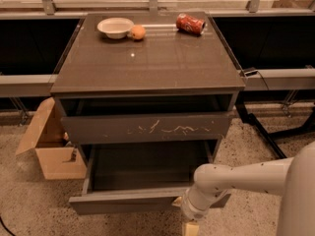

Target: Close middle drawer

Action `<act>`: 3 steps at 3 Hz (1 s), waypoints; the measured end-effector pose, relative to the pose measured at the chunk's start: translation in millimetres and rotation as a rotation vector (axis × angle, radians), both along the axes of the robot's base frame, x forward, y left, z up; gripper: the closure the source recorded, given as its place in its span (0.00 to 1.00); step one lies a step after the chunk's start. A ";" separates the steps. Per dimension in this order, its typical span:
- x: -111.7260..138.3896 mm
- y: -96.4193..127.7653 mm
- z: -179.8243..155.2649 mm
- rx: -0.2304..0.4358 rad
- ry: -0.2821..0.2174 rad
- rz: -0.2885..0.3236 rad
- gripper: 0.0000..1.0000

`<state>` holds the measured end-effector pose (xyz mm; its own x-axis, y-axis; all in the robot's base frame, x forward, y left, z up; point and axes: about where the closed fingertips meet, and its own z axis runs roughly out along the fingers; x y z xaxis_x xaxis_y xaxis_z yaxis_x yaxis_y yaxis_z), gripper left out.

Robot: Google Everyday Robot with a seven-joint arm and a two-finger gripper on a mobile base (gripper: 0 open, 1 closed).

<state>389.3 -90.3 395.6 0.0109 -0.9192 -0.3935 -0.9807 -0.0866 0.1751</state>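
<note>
The middle drawer [123, 201] is pulled out of the low dark cabinet. Its plain front panel faces me and its grey inner floor [145, 170] is bare. Above it is the taller drawer front marked with white scratches [147, 128], with an open gap over it. My gripper [190, 225] is at the bottom edge of the view, low against the right part of the middle drawer's front panel. The white arm [236, 178] reaches in from the right.
A white bowl [115, 27], an orange [138, 32] and a red can [190, 23] lie at the back of the cabinet top [147, 63]. An open cardboard box [49, 149] stands on the floor at the left. Black frame legs [263, 132] run along the floor at the right.
</note>
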 end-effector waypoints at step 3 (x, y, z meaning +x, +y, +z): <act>83.2 -49.3 -14.6 0.065 -0.055 -0.125 0.27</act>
